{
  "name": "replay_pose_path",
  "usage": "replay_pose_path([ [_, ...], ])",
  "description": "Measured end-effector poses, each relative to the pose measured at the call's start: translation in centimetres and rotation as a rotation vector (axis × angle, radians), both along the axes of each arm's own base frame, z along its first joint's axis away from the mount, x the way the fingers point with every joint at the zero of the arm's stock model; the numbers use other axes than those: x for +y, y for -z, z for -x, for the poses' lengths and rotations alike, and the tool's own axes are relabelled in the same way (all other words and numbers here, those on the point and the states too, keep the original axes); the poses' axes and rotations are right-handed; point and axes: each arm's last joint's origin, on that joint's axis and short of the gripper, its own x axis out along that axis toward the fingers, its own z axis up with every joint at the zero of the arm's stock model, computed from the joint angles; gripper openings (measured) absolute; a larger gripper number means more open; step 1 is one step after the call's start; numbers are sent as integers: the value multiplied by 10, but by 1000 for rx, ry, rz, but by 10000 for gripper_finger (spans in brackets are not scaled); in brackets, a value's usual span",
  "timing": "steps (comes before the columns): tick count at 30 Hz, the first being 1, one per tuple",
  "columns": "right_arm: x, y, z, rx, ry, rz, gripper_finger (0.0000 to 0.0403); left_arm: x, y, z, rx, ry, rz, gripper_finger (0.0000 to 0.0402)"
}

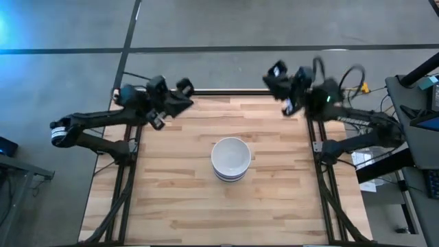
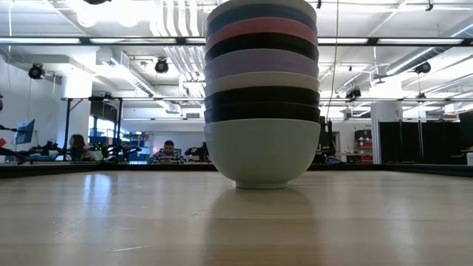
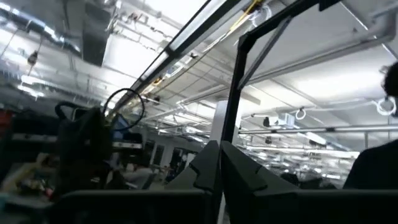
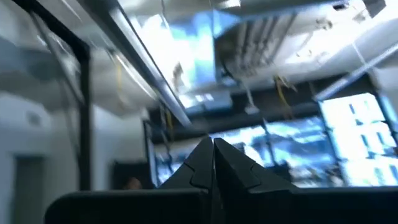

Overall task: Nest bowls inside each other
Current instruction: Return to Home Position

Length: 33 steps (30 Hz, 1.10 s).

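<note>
The bowls stand nested in one stack (image 1: 230, 158) at the table's middle, its lowest bowl resting by its foot on the wood. In the low view the stack (image 2: 260, 96) shows a pale bowl at the bottom, then rims of two black, a white, a lavender, a black, a pink and a blue bowl; the top is cut off. From above, the uppermost bowl is white. My left gripper (image 1: 185, 103) (image 3: 221, 163) is shut at the far left corner. My right gripper (image 1: 273, 81) (image 4: 212, 155) is shut at the far right corner. Both are raised and well away from the stack.
Bare wood lies all around the stack out to the table's edges (image 1: 206, 92). A black frame rail (image 1: 226, 90) runs along the far edge, with side posts (image 1: 317, 147) at left and right. People sit at desks (image 2: 168, 154) in the room beyond.
</note>
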Motion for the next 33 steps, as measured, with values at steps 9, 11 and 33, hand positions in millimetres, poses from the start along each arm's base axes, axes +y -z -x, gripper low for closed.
replay_pose_path([
  [9, -7, -41, 92, 171, 228, 19, 8, 4, -13, 72, 30, -195, -71, 0],
  [11, 6, -32, 110, 165, 251, -4, 8, -3, -8, 88, 40, -258, -64, 0],
  [33, 61, 136, 176, 72, 308, -533, 8, -26, 159, 150, 199, -314, 391, 0],
])
